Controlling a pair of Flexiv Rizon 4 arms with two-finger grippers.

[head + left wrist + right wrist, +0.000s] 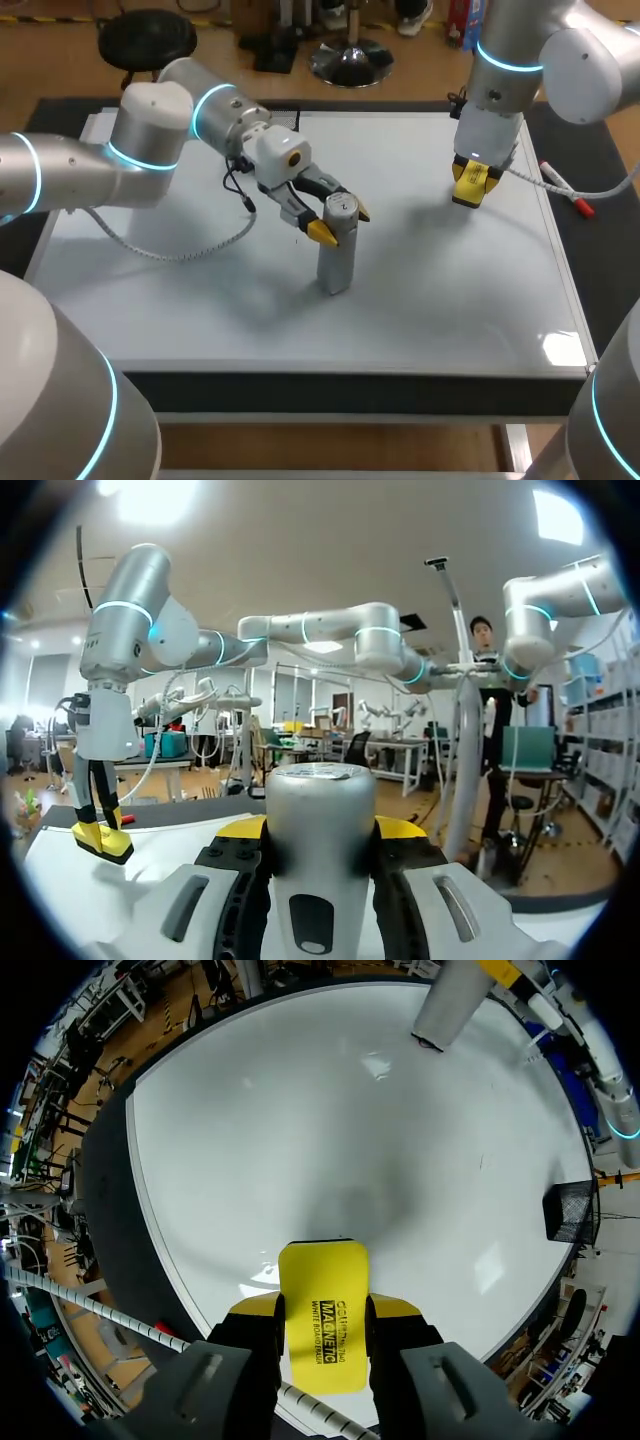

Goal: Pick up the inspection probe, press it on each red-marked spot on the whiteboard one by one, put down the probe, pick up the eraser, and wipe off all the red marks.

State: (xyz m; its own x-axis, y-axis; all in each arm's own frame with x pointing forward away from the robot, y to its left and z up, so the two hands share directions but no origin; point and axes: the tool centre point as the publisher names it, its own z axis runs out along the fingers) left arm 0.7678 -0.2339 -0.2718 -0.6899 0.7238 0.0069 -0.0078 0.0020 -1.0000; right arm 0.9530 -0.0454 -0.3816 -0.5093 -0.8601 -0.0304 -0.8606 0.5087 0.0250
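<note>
Silver-grey and cylindrical, the inspection probe (337, 262) stands upright near the middle of the whiteboard (200, 310), a little to the right of centre. Its lower end is down at the white surface; whether it truly touches cannot be told for sure. The left gripper (341, 222) is clamped on the probe's upper part, one yellow fingertip on each side of the barrel and both pressed against it, as the left wrist view shows closely. The probe's flat top rises just above the fingers. The left arm comes in from the left side and slopes down over the board to reach it.

Well apart from the probe, over the far right part of the whiteboard, the right gripper (472, 188) points downward and holds the yellow eraser (322, 1300) between its two fingers, gripped from both sides at a narrow spread. The eraser hangs clear of the board, with a soft shadow on the white surface beneath it.

To the right of the whiteboard, on the dark mat (600, 270) beside its edge, lies a white marker (566, 190) with a red cap, apart from both grippers.
</note>
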